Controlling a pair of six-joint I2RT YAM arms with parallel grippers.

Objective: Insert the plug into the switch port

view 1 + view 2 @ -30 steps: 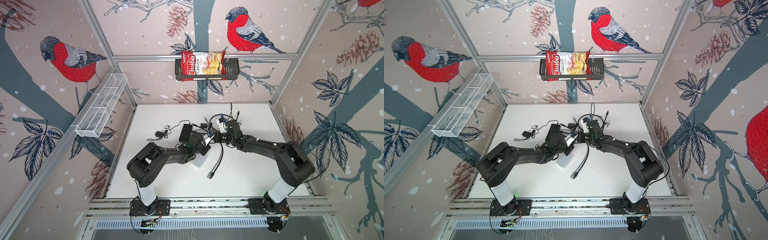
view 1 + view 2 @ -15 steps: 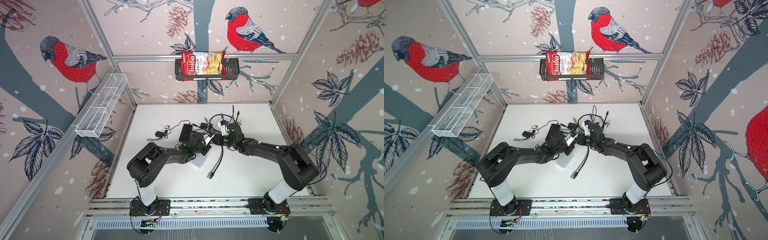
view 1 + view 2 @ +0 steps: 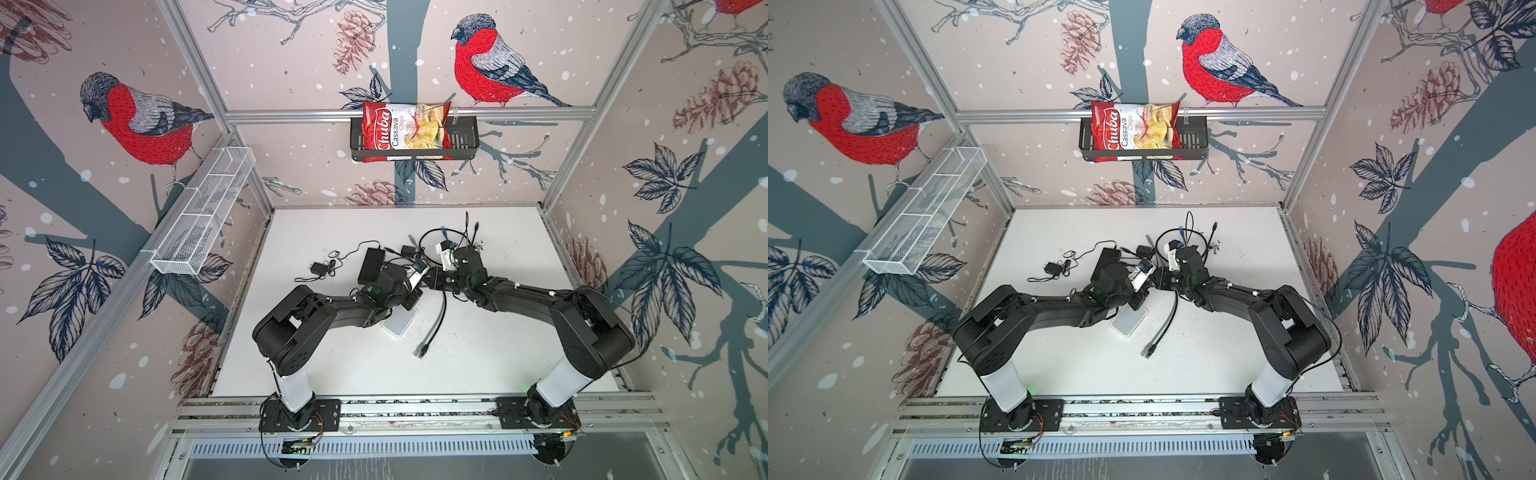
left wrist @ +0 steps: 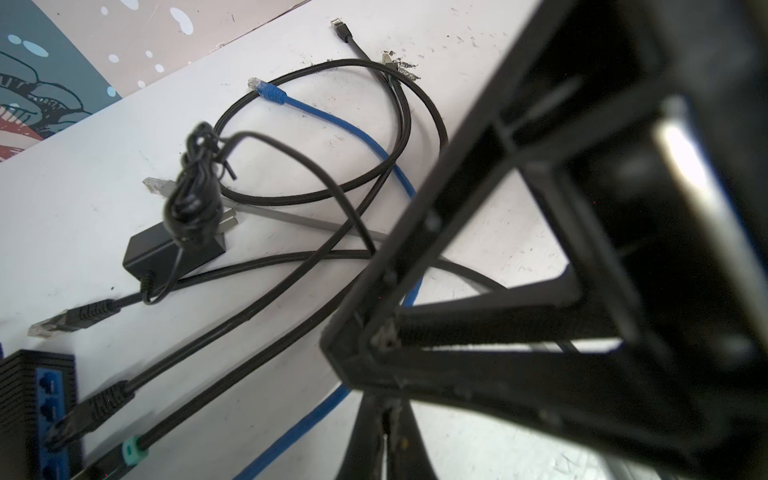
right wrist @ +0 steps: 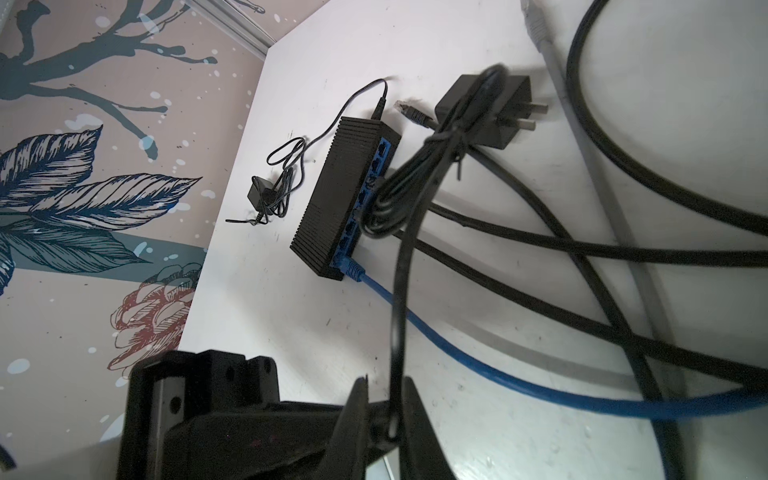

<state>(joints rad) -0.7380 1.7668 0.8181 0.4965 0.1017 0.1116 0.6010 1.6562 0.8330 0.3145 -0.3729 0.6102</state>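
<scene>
A black basket [image 3: 465,143] on the far wall is holding a chips bag [image 3: 405,131]. The right gripper [image 5: 387,399] is closing on a thin black cord [image 5: 395,311], jaws nearly closed; the left gripper [image 4: 388,424] is sitting fully closed, its hold unclear. The switch [image 5: 332,195] is lying left of both, a loose black plug [image 5: 411,111] just beside its far end.

Left wrist view: switch [image 4: 20,374] cut by frame edge, few ports showing; right arm [image 4: 582,249] a blurred bulk hiding cables [image 4: 291,257]; left claw [image 4: 386,415] blurred, contents unclear. Right wrist view: adapter cord [image 5: 386,199] blurred, covers middle ports. In both top views white box [image 3: 402,327] half under left arm [image 3: 332,307].
</scene>
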